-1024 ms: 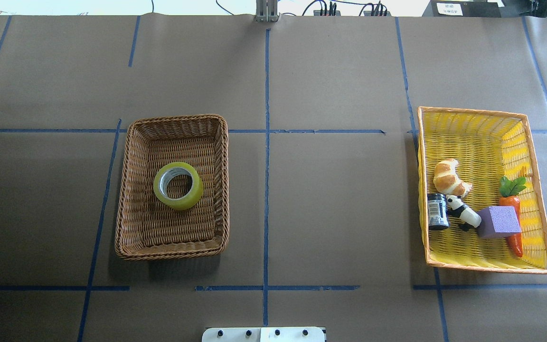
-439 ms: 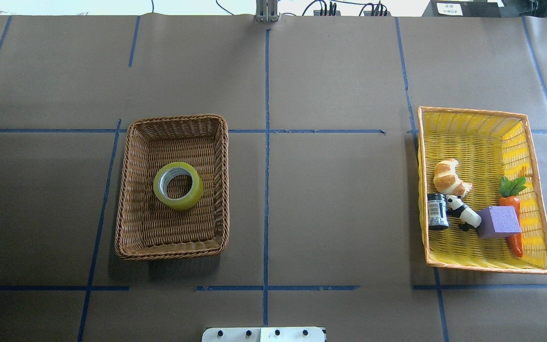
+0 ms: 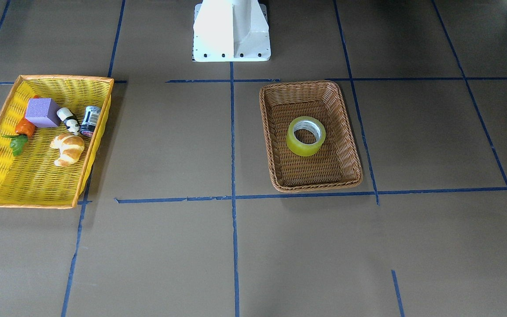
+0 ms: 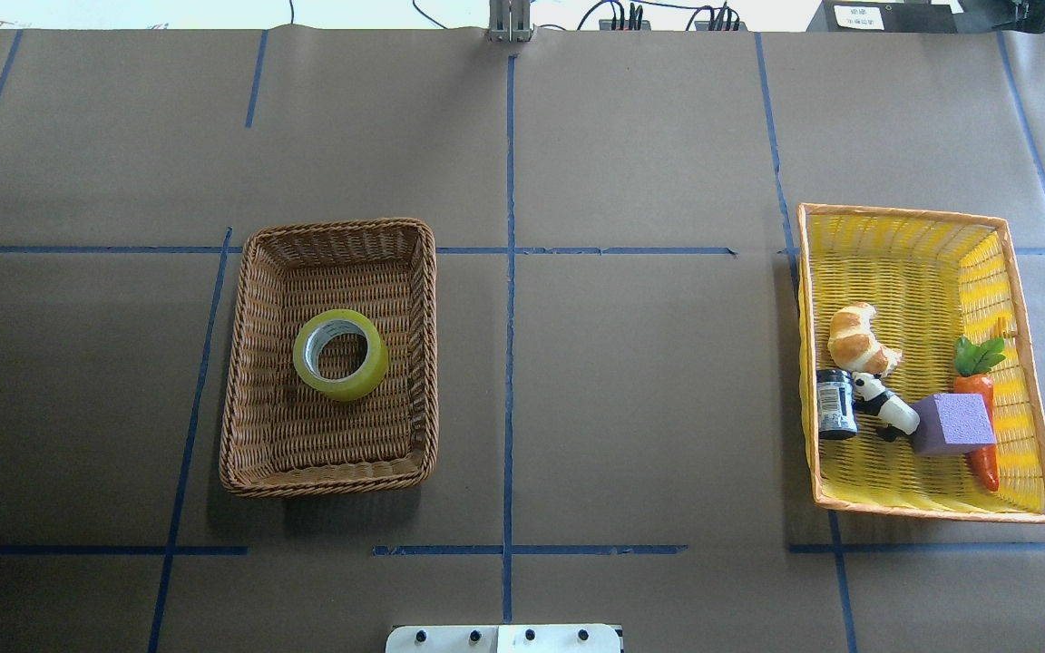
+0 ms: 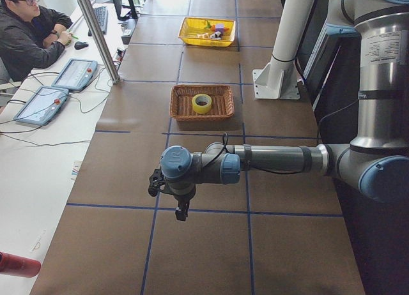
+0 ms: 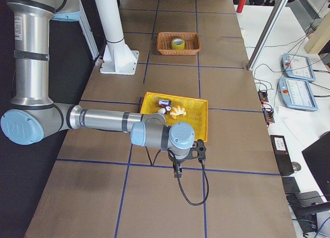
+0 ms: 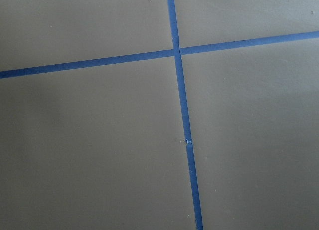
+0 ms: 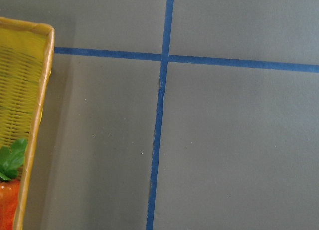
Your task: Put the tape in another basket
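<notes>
The tape [image 4: 340, 355], a yellow roll with a grey core, lies flat in the middle of the brown wicker basket [image 4: 332, 227]. It also shows in the front view [image 3: 306, 136] and small in both side views [image 5: 202, 103] [image 6: 178, 43]. The yellow orange-rimmed basket [image 4: 903, 216] stands at the right. My left gripper [image 5: 181, 210] hangs over bare table, far from the tape on the near side in the left side view. My right gripper [image 6: 178, 169] hangs just past the yellow basket's near end in the right side view. I cannot tell whether either is open or shut.
The yellow basket holds a croissant [image 4: 860, 338], a dark jar [image 4: 836, 404], a toy panda [image 4: 885, 405], a purple block [image 4: 952, 423] and a toy carrot [image 4: 979, 399]. The robot's white base [image 3: 231, 31] stands at the table's edge. An operator [image 5: 29, 36] sits beside the table.
</notes>
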